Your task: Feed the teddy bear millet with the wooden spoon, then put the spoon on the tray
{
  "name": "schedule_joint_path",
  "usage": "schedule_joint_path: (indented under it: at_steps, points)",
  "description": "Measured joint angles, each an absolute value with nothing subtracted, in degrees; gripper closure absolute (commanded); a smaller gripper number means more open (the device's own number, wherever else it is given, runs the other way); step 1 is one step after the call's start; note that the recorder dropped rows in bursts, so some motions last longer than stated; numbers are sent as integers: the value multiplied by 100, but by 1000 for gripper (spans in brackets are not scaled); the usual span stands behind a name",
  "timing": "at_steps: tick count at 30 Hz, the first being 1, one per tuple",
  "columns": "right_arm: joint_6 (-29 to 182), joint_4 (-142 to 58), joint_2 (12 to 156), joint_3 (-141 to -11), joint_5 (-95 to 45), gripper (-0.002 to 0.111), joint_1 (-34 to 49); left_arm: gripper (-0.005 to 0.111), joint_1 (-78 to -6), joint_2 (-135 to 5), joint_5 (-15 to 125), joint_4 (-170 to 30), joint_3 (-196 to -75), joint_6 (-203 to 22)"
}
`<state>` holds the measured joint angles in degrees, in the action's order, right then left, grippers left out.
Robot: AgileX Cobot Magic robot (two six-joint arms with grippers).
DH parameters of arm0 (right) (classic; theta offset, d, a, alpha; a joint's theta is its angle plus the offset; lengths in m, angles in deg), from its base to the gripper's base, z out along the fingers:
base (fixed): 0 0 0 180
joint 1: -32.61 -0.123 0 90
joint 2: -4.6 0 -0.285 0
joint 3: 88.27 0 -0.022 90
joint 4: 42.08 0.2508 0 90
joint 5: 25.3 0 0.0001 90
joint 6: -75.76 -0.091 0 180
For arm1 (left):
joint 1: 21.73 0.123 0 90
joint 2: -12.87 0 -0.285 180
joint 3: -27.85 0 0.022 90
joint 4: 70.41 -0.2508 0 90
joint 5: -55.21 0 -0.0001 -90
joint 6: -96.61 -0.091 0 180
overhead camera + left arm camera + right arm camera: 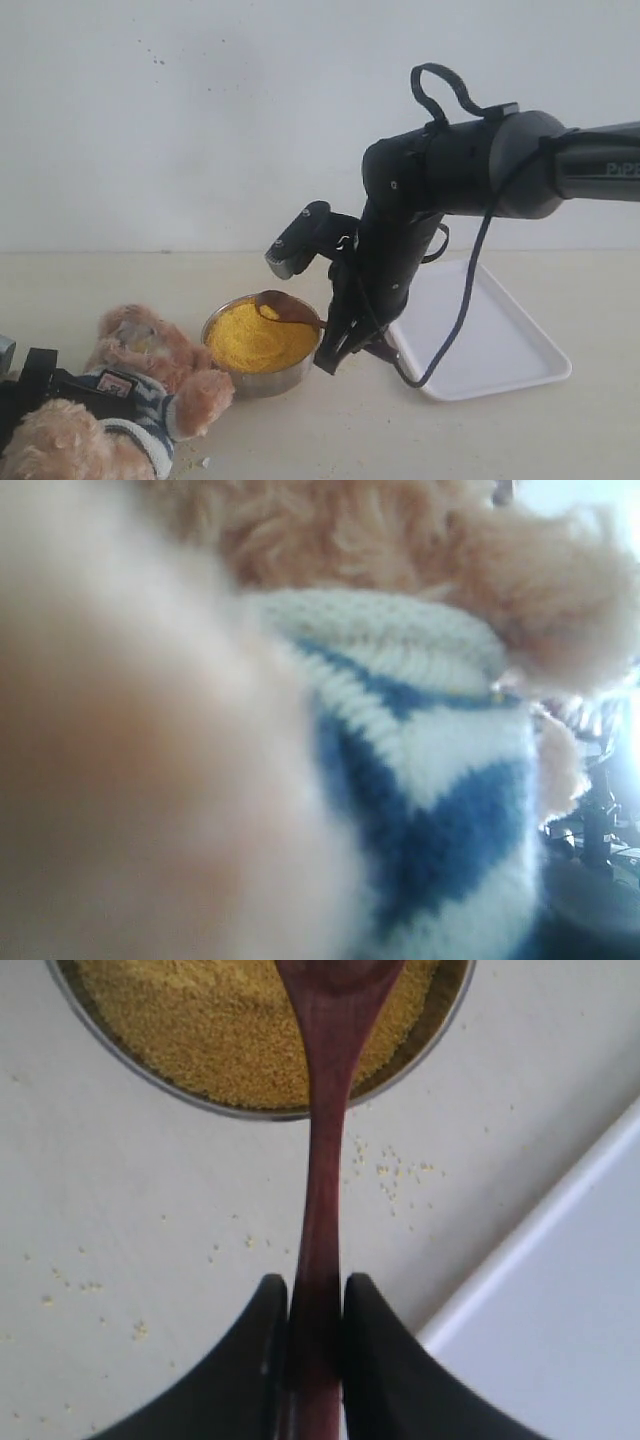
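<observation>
On the pale table (100, 280), counted singly, lay one teddy bear (135, 345), one steel bowl (268, 381) heaped with millet (250, 343), one wooden spoon (287, 306) and one tray (500, 345). Two arms worked the scene, though only the right one showed in full.

The right gripper (333, 358) was clamped on the spoon's handle, its two dark fingers (245, 1360) pressing the slim wood from both sides. From there the handle ran forward across the bowl's rim, and the spoon's oval end sat over the yellow mound at the side away from the bear; whether it dug into the grain could not be told. Loose grains (395, 1167) were scattered on the table between the bowl and the tray's edge.

The bear lay at the lower left of the exterior view, one fuzzy paw just beside the bowl's wall. The left wrist view was filled by its striped shirt (440, 810) and fur, much of it blurred. A dark part of the left gripper (22, 385) showed at the frame's edge against the bear, but I could not tell whether its jaws were apart or together.

The tray rested flat to the right of the bowl, near it but apart. The right arm and its hanging black cable (468, 295) stood in front of the tray's far-left corner and hid that part.
</observation>
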<state>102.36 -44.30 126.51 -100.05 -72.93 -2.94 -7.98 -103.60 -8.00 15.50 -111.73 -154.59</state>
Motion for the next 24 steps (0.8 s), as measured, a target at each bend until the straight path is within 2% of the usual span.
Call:
schedule_joint_path:
  at_steps: [24]
  points:
    - [10842, -3739, 12642, -10805, -7448, 109, -1415, 103, -798, -10360, -787, 1495, -11173, -15496]
